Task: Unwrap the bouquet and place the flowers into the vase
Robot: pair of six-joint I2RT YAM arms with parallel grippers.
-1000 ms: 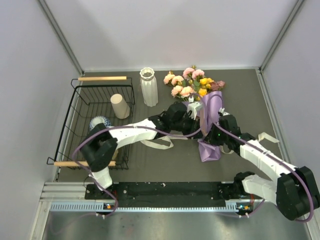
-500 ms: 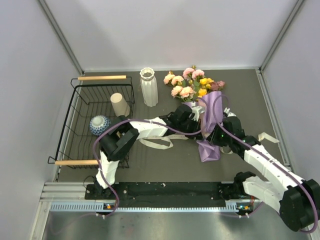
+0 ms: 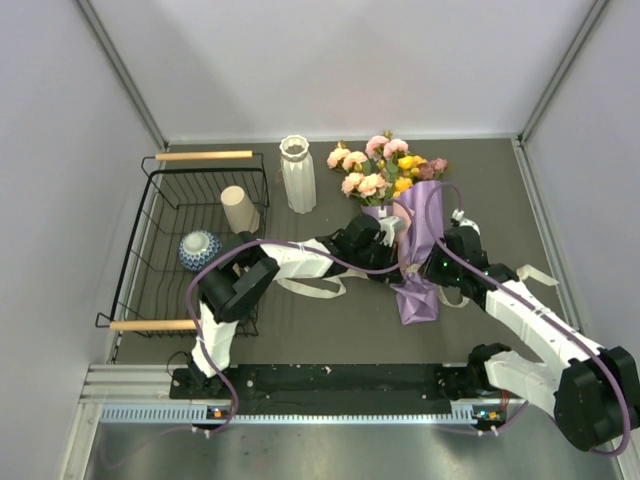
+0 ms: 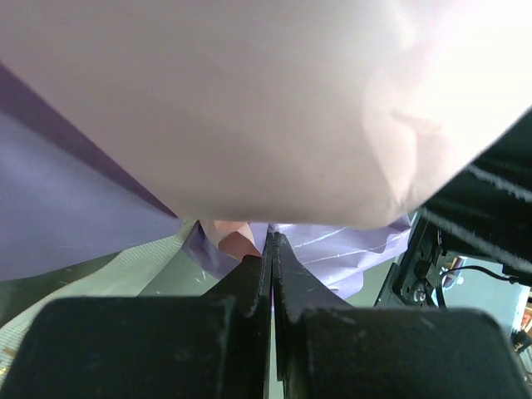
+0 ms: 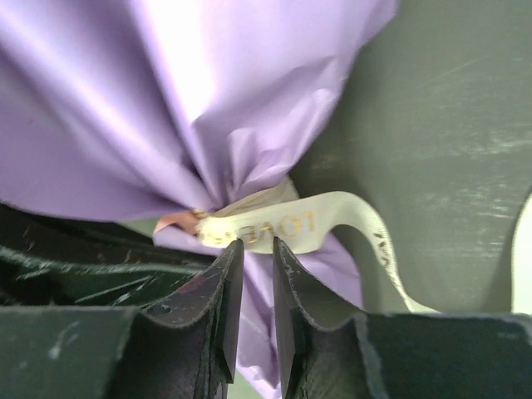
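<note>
Bouquet [image 3: 412,225] sits right of table centre, flower heads at 12 o'clock, wrap tail at 6. Vase [image 3: 297,175] stands at its 10 o'clock. Left arm stretches out toward 2 o'clock, and the left gripper [image 4: 272,241] has its fingers pressed together at the wrap's edge. Right arm comes in from 4 o'clock. Right gripper [image 5: 256,245] jaws are slightly apart, tips just short of the ribbon [image 5: 283,226].

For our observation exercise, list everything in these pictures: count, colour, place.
tall ribbed white vase: one, white, upright, between basket and bouquet.
bouquet of roses in lilac paper wrap: one, pink, peach, yellow blooms, right of the vase.
cream ribbon: one tie, cream, round the wrap's neck.
black wire basket with wooden handles: one, black, left side.
plain beige cup: one, beige, inside the basket.
blue-patterned bowl: one, blue-white, inside the basket.
left gripper: one, black, shut, against the wrap.
right gripper: one, black, slightly open, at the ribbon.
</note>
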